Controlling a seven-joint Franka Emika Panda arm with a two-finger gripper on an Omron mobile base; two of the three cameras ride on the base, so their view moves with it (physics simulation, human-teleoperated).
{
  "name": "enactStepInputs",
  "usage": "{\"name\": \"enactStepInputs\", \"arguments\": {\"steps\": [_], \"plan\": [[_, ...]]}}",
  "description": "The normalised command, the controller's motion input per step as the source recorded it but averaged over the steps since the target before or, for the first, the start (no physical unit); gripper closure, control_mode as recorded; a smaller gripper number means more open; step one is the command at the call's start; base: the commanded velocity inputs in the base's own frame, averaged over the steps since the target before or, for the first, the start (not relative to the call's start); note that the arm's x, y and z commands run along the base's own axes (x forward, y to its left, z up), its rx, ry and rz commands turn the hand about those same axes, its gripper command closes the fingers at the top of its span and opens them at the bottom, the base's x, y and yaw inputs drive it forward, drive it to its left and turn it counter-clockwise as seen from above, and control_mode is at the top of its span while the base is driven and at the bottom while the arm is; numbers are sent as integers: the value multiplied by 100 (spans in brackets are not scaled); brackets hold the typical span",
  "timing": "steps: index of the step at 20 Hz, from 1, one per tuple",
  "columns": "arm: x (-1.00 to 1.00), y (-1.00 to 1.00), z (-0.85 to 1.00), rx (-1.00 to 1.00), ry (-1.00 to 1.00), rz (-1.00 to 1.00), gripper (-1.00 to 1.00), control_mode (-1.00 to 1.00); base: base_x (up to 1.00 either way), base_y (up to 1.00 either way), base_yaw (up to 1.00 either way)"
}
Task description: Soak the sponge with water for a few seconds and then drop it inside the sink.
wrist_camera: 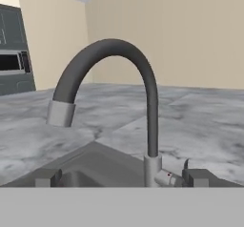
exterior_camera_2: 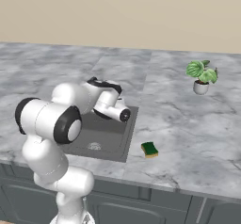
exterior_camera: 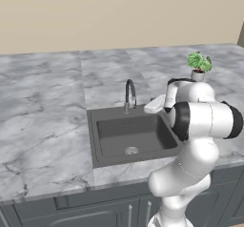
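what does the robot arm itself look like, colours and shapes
The arm is built of glossy white rounded segments, bulging at the joints and joined by black rings and dark end caps. Its thick lower column rises in front of the grey cabinets. The wrist section is white with a black band on top. In the hand view, the gripper shows two small blocky dark grey fingertips. No cables or markings are visible.

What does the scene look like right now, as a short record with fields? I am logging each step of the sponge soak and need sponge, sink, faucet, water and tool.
sponge: lying flat on the marble counter, just right of the sink, untouched
sink: dark grey basin, nothing in it but the drain
faucet: curved grey spout arching over the basin
water: no stream visible from the spout
tool: open, close to the right of the faucet, holding nothing
plant: small potted plant far back on the counter
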Motion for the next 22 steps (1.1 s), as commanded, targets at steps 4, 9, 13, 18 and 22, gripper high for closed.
{"name": "enactStepInputs", "arguments": {"steps": [4,9,13,18,22], "plan": [[15,9,-17,0,0,0,-100,-100,0,0,0],[32,8,-18,0,0,0,-100,-100,0,0,0],[40,1,-13,0,0,0,-100,-100,0,0,0],[43,0,-17,0,0,0,-100,-100,0,0,0],[31,0,-24,0,0,0,-100,-100,0,0,0]]}}
